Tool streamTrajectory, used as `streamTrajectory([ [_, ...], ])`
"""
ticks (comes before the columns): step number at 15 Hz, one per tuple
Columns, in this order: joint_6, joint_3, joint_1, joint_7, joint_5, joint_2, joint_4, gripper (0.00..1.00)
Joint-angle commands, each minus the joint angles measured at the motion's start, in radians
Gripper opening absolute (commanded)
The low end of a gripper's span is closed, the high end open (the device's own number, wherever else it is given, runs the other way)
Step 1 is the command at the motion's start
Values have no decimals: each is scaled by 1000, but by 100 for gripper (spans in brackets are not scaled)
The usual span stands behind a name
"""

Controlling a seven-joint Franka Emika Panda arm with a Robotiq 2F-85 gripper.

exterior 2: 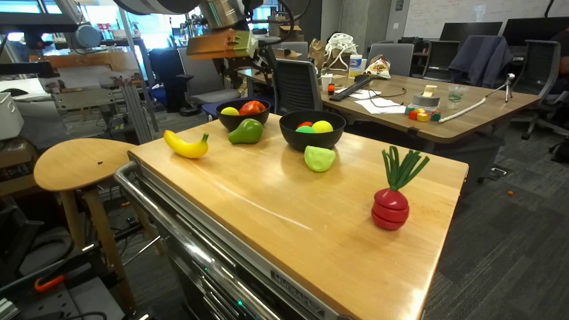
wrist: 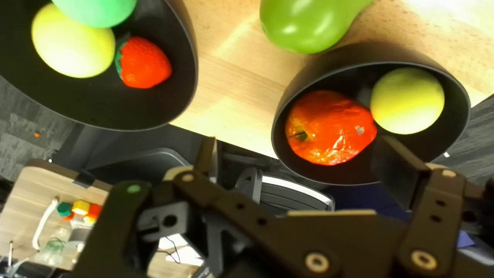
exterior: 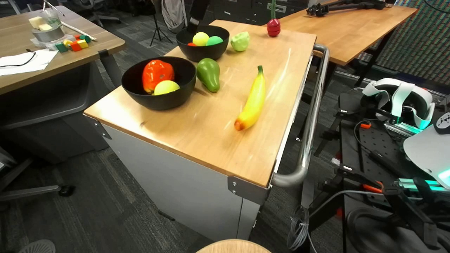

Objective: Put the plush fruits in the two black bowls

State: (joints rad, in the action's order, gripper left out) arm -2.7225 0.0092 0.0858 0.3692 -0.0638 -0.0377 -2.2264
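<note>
Plush fruits sit inside and outside black bowls; desk, stool nearby.

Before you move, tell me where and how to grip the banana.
Grip the banana across its middle, probably from straight above, the gripper turned to straddle its long sides: it lies on the wooden top, slim and gently curved, nothing against those sides.

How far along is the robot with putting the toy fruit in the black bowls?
Partly done: one black bowl holds a strawberry, a yellow fruit and a green fruit; the other black bowl holds a red-orange fruit and another yellow fruit.
In hand: nothing; the fingers stand open.
Left: the banana, green pear-shaped fruit, light-green toy and leafy red vegetable sit on the tabletop, outside both bowls.
</note>
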Motion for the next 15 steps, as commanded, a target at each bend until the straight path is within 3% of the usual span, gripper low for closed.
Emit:
streamTrajectory([
  [1, 175, 1, -37, -103, 3, 45, 46, 100],
  [8, 311, -9, -68, -374, 24, -7, 65, 100],
  [15, 302, 2, -60, -451, 15, -71, 61, 100],
])
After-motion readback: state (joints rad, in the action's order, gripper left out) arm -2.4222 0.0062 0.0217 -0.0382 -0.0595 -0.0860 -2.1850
